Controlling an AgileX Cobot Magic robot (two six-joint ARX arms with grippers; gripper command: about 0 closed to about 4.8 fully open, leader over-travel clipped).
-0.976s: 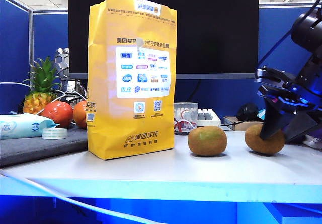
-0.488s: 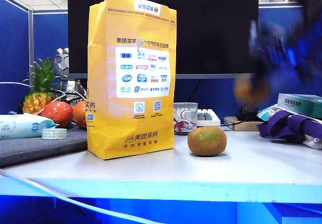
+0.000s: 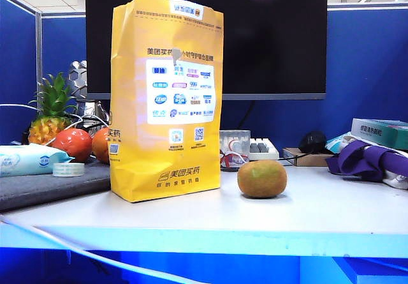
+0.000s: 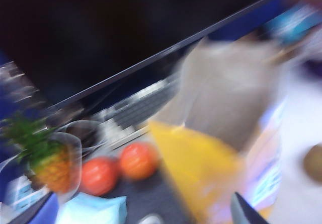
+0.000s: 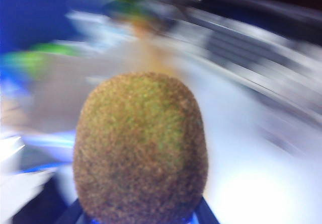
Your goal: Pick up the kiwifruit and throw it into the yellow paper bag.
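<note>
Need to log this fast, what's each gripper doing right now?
Left gripper: open, holding nothing.
Right gripper: closed on the kiwifruit.

Fuzzy matt kiwifruit (image 5: pixel 141 148); creased, faintly glossy yellow paper bag (image 3: pixel 166 99).

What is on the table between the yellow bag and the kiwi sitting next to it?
Nothing: in the exterior view the white table is bare between the yellow paper bag and the resting kiwifruit.
</note>
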